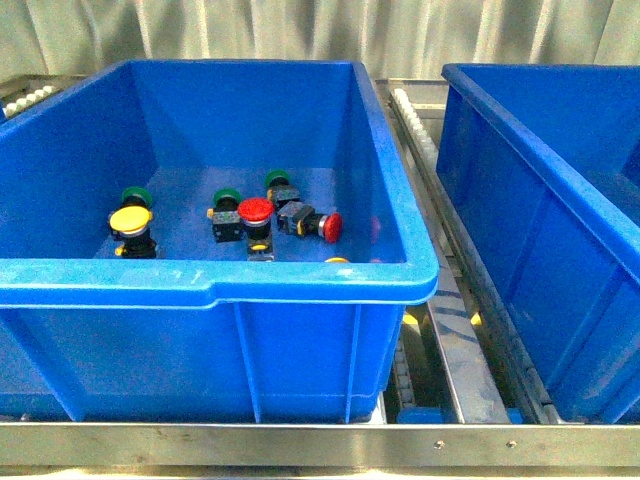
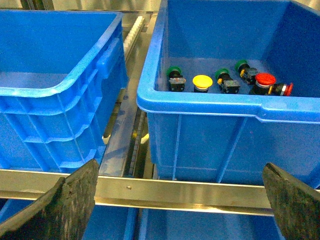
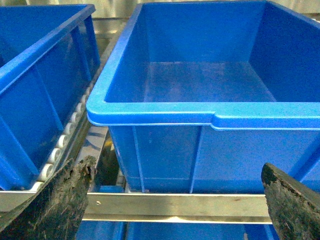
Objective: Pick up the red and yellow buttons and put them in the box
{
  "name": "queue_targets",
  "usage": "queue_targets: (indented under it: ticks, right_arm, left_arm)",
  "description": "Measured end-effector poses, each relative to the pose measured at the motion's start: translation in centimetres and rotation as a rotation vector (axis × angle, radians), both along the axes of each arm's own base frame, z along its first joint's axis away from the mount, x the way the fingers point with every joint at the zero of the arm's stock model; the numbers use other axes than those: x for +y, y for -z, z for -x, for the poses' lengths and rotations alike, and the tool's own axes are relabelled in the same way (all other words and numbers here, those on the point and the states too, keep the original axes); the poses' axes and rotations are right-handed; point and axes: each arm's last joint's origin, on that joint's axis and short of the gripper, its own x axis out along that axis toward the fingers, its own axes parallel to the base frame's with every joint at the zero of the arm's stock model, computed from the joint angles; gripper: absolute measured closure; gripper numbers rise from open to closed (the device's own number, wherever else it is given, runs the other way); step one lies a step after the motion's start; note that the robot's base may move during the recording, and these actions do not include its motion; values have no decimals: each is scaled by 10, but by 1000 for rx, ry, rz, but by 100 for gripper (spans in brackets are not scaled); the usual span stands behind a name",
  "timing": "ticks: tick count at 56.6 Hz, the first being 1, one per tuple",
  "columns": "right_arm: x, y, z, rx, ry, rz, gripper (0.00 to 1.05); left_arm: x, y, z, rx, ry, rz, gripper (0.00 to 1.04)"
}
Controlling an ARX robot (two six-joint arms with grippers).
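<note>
A blue bin [image 1: 200,280] holds the buttons. A yellow button [image 1: 130,220] stands at its left. One red button [image 1: 255,210] stands upright in the middle and a second red button [image 1: 330,226] lies on its side beside it. A sliver of another yellow cap [image 1: 337,261] peeks over the front rim. The left wrist view shows the yellow [image 2: 202,81] and red [image 2: 265,79] caps inside this bin [image 2: 200,102]. My left gripper [image 2: 180,210] is open and empty, in front of the bin over the metal rail. My right gripper [image 3: 177,210] is open and empty before an empty blue box [image 3: 165,114]. Neither gripper shows in the front view.
Green-capped switches [image 1: 226,198] sit among the buttons. The empty blue box stands to the right [image 1: 540,200]. Another blue bin [image 2: 50,90] is to the left. A metal frame rail [image 1: 300,440] runs along the front, and roller tracks [image 1: 415,125] lie between the bins.
</note>
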Motion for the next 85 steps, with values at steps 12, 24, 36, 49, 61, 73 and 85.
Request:
queue_targets:
  ticks: [12, 24, 36, 49, 61, 73, 85]
  right_arm:
    - [0, 0, 0, 0, 0, 0, 6]
    - [0, 0, 0, 0, 0, 0, 6]
    - [0, 0, 0, 0, 0, 0, 6]
    - [0, 0, 0, 0, 0, 0, 6]
    - [0, 0, 0, 0, 0, 0, 6]
    - [0, 0, 0, 0, 0, 0, 6]
    - [0, 0, 0, 0, 0, 0, 6]
  left_arm:
    - [0, 0, 0, 0, 0, 0, 8]
    - [0, 0, 0, 0, 0, 0, 8]
    - [0, 0, 0, 0, 0, 0, 8]
    - [0, 0, 0, 0, 0, 0, 8]
    - [0, 0, 0, 0, 0, 0, 8]
    - [0, 0, 0, 0, 0, 0, 8]
    - [0, 0, 0, 0, 0, 0, 8]
